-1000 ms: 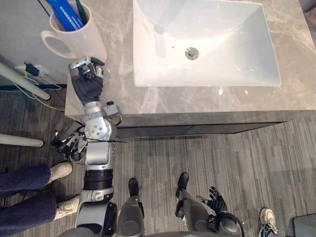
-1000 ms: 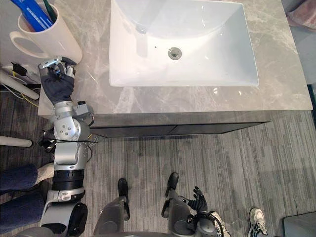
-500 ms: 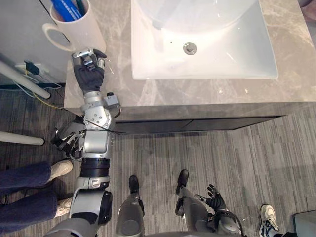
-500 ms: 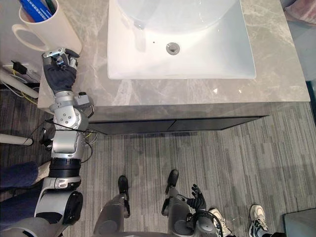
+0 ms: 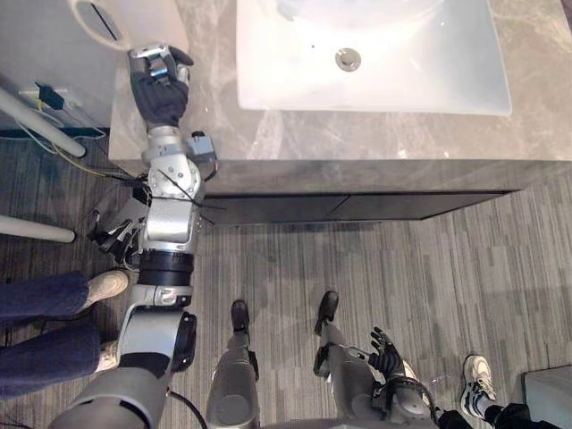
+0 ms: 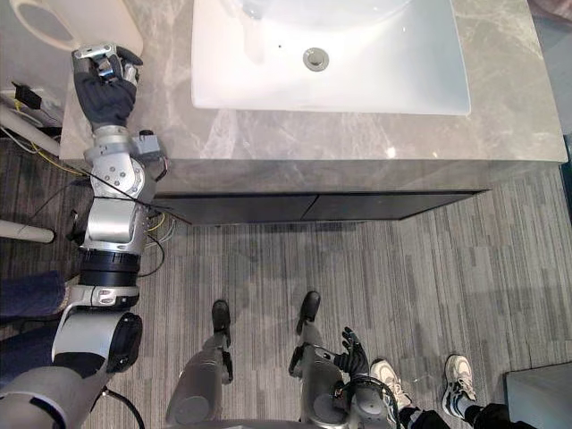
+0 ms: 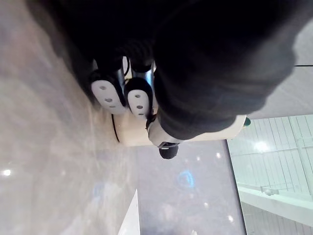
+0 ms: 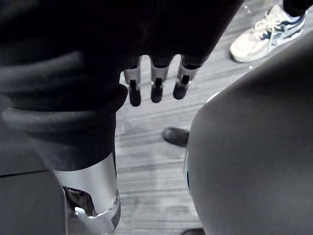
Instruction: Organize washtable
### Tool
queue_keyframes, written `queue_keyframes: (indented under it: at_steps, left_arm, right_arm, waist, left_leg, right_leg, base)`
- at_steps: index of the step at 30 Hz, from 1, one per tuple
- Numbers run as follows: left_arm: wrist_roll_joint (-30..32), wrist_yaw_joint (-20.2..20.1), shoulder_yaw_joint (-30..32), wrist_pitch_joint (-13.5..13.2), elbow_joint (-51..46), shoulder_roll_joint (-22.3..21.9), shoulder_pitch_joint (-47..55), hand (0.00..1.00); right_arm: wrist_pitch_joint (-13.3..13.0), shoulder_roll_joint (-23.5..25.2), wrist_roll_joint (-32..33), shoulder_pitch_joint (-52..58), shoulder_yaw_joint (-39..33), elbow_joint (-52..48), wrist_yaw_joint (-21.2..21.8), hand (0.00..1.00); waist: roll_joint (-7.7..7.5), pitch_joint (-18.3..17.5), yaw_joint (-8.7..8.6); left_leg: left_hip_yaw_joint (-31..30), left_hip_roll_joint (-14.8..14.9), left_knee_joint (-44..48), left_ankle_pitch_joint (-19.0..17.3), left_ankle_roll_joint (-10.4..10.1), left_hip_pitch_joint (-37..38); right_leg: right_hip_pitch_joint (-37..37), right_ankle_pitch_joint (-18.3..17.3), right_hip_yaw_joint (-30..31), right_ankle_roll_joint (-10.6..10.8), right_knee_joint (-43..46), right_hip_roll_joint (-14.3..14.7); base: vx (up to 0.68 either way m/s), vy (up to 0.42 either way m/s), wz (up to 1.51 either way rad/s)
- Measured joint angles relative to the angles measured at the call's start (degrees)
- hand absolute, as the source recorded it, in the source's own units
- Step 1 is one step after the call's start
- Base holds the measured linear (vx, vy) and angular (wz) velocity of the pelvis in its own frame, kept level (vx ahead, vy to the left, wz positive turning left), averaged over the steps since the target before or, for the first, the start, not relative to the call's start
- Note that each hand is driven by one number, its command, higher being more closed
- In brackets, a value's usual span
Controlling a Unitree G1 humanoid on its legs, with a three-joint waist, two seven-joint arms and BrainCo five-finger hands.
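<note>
A white mug (image 5: 147, 18) stands at the far left of the grey marble washtable (image 5: 357, 136), cut off by the picture's upper edge. My left hand (image 5: 159, 89) rests on the table's front left corner just in front of the mug, its fingers (image 7: 110, 90) curled into the palm and holding nothing. The white sink basin (image 5: 366, 54) with its metal drain lies to the right of the hand. Low beside my legs, above the floor, hangs my right hand (image 5: 386, 344) with its fingers (image 8: 154, 83) straight.
Dark drawer fronts (image 5: 357, 206) run under the table's front edge. A person's legs in blue jeans (image 5: 40, 335) stand at the lower left, and another shoe (image 5: 478, 393) shows at the lower right. White poles (image 5: 36, 231) and cables lie left of the table.
The camera has tilted, so the table and mug now sit higher in the picture. My left hand stays curled beside the mug; the right hand still hangs low.
</note>
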Motion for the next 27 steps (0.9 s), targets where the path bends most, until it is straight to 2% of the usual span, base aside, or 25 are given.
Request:
queue_keyframes:
  at_steps: [4,9,13,18,22,27]
  left_arm:
    - [-1.32,1.40,0.78,0.44,0.22,0.45,-1.12,1.00]
    - [-1.66,3.82,2.33,0.63,0.23,0.94,-6.49,1.00]
    - [-1.68,4.47,3.24,0.47,-0.27,2.84,-10.45,1.00]
    - [-1.65,3.77,3.36,-0.40,-6.21,0.59,-4.22,1.00]
    - [-1.65,1.56,5.63,-0.41,-6.61,-0.15,1.66,1.00]
    - [-1.55,0.41,6.59,-0.36,-6.61,-0.27,5.54,1.00]
  right_arm:
    - [0.00,-0.06,0.00,0.03,-0.01,0.05,0.00,0.00]
    - [0.04,-0.02,0.00,0.31,0.03,0.38,0.98,0.00]
    - [-0.06,0.08,0.10,0.29,0.48,0.49,1.15,0.00]
    - [0.05,0.16,-0.01,0.29,0.51,0.71,1.21,0.00]
    - [0.37,0.14,-0.19,0.34,0.43,0.78,2.04,0.00]
    - [0.41,-0.15,-0.34,0.58,-0.11,0.87,2.35,0.00]
  waist:
    - [-0.08,-0.04,-0.72]
    - [-0.42,-0.15,-1.16]
    - [-0.41,-0.15,-2.74]
    - [-0.29,-0.21,-2.62]
    - [-0.07,-0.49,-2.42]
    - [1.20,-1.88,-2.37]
  left_leg:
    - [-0.03,-0.06,-1.93,1.88,-0.09,0.25]
    - [0.03,-0.11,-1.94,2.18,0.03,0.43]
    - [0.72,-0.12,-2.79,2.39,0.38,2.20]
    - [0.63,-0.19,-2.79,1.99,0.93,3.40]
    - [0.35,-0.25,-2.67,1.60,1.27,4.20]
    - [0.36,-0.25,-2.64,1.51,1.24,4.21]
  right_leg:
    - [-0.68,0.31,0.05,-0.04,-0.02,0.04]
    - [-0.63,1.41,0.08,-0.64,-0.15,0.06]
    - [0.28,2.04,0.38,-0.69,-0.21,0.28]
    - [1.60,1.70,0.30,-0.59,-0.26,0.65]
    - [2.65,1.24,0.41,-0.47,-0.27,0.60]
    - [2.66,1.12,0.53,-0.46,-0.28,0.61]
  base:
    - [-0.01,0.001,-0.01]
    - [0.00,0.000,-0.03]
    - [0.06,0.003,-0.13]
    - [0.07,0.015,0.01]
    - [0.04,0.029,0.05]
    - [0.00,0.000,0.00]
